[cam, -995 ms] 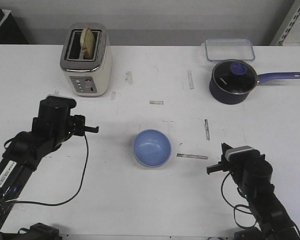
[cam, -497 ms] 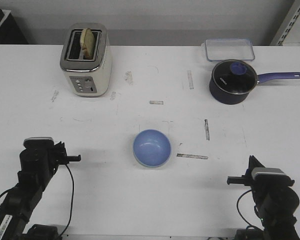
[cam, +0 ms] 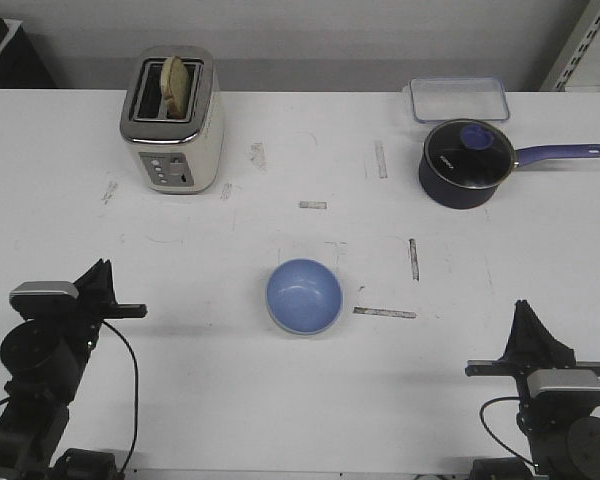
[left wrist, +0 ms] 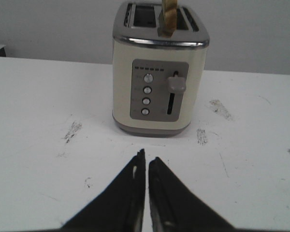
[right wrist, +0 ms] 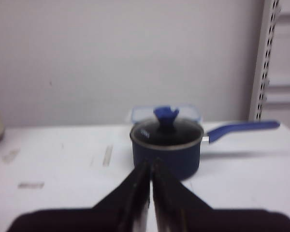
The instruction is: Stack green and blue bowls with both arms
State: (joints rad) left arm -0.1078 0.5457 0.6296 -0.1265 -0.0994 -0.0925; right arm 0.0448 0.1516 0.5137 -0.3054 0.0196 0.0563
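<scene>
The blue bowl (cam: 304, 294) sits upright in the middle of the table. A thin pale rim (cam: 301, 333) shows round its near edge, which looks like the green bowl under it. The rest of the green bowl is hidden. My left gripper (cam: 103, 266) is shut and empty at the near left, well away from the bowls. In the left wrist view it (left wrist: 146, 157) points at the toaster (left wrist: 159, 67). My right gripper (cam: 524, 306) is shut and empty at the near right. In the right wrist view it (right wrist: 151, 162) points at the saucepan (right wrist: 166, 147).
A cream toaster (cam: 172, 120) with a slice of bread stands at the back left. A dark navy saucepan (cam: 465, 163) with a lid and a long handle stands at the back right. A clear plastic container (cam: 459, 99) lies behind it. Tape marks dot the table.
Both arms have moved a little further out from the bowl, the left one to the near left, the right one to the near right. The bowl has not moved.
</scene>
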